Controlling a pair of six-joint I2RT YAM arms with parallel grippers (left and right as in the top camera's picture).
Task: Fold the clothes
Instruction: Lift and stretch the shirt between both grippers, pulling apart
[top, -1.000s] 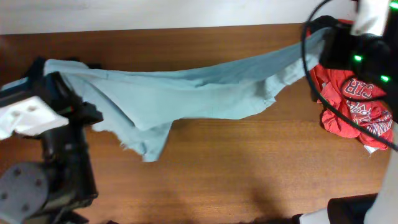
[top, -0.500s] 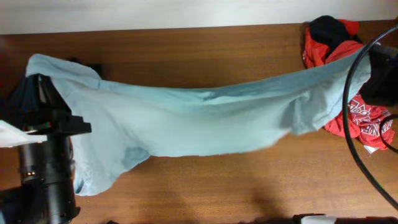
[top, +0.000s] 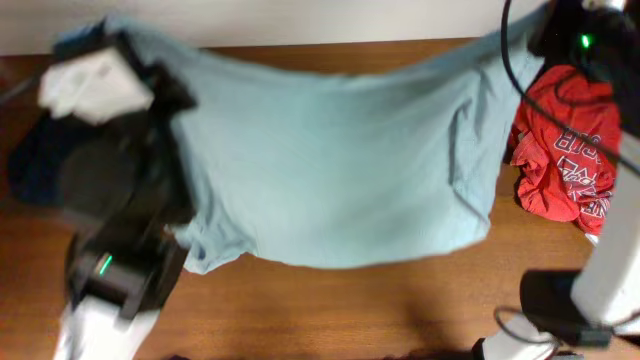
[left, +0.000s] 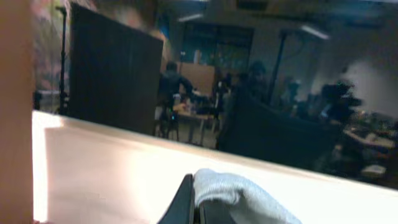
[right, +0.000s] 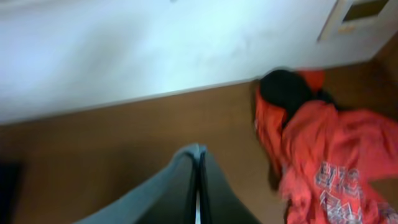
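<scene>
**Shirt now stretched open between the two hands**

A moment ago the light blue shirt hung as a narrow, sagging band across the worktop. Now it is pulled wide, and we see it as one broad sheet. It reaches from the far-left corner to the far-right corner, and its lower hem hangs over the middle of the worktop. Both arms have moved toward the far edge and have carried the cloth with them.

The left hand is clamped on one end of the shirt at the far-left corner; in its wrist view a roll of pale cloth sits against the dark finger. The right hand is at the far-right corner with its fingers pressed together. They seem to be closed on the other end of the shirt, but this view is blurred, so we say it with some care.

The red garment lies crumpled at the right edge, just beside the shirt. Something dark, maybe another garment, lies at the left edge.

We judge that the opening step is nearly done. The shirt is not yet laid flat and no fold is made.
</scene>
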